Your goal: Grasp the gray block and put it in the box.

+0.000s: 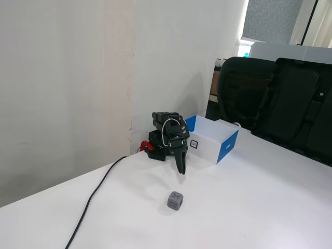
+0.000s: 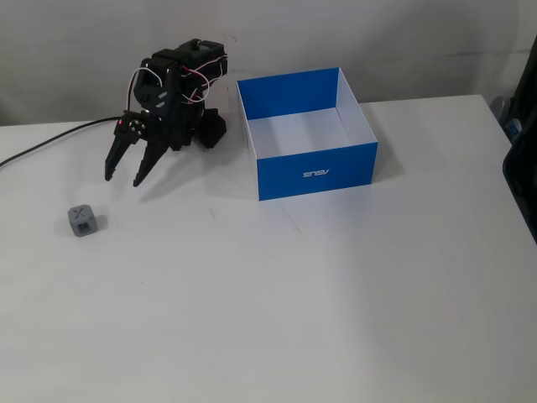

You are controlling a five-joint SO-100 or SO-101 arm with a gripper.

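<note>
Nearest the camera in a fixed view, gray block (image 1: 175,200) resting alone on the white tabletop (image 1: 249,207), an engraved X on its upper face, in front of and below the fingers (image 1: 180,169) with a clear gap of bare surface between. Seen from the other fixed view, same gray block (image 2: 81,221) lying down and to the left of the fingers (image 2: 122,178), near but not touching. Fingers spread apart there, two dark tips pointing down toward the tabletop with white surface visible between them, nothing held; whether the tips touch the surface cannot be told. Above the fingers, black arm (image 2: 172,92) folded over itself with white and red wires looped along it. Behind the fingers, arm base with a red part (image 1: 146,147) at its side, and a black cable (image 1: 96,196) trailing from there across the tabletop toward the near left corner. To the right of the fingers in the higher fixed view, box (image 2: 315,174) standing open-topped, blue outer walls, white inside, empty, a small white logo on its near blue wall. Farther back, pale wall (image 1: 67,78) and black office chairs (image 1: 244,91) past the box.
</note>
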